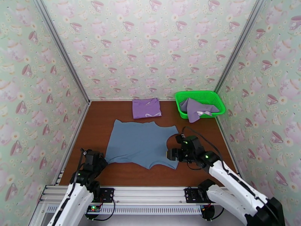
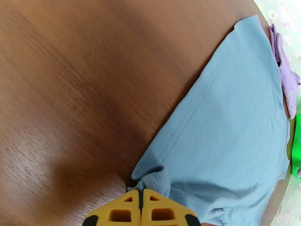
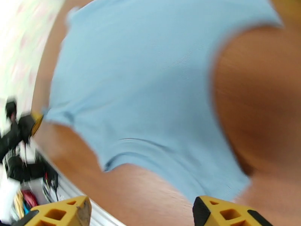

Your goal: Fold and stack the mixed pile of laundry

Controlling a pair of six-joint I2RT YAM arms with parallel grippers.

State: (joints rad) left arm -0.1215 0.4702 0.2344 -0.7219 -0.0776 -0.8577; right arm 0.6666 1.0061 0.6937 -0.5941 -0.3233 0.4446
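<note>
Tabletop (image 1: 97, 123), left gripper (image 2: 141, 193) pinching blue-grey shirt (image 2: 233, 140) corner

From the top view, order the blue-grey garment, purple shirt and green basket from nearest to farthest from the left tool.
1. Blue-grey garment, centre, its corner in the left tool.
2. Purple shirt, far centre.
3. Green basket, far right.

Robot lab test booth: teapot-wallpaper panels (image 1: 150, 46), aluminium framing (image 1: 62, 49), wooden table (image 1: 98, 121).

Three garments: one blue-grey garment (image 1: 141, 144); one purple shirt (image 1: 146, 108); one lavender-grey garment (image 1: 196, 108); one green basket (image 1: 210, 96); one desk (image 1: 98, 125)
</note>
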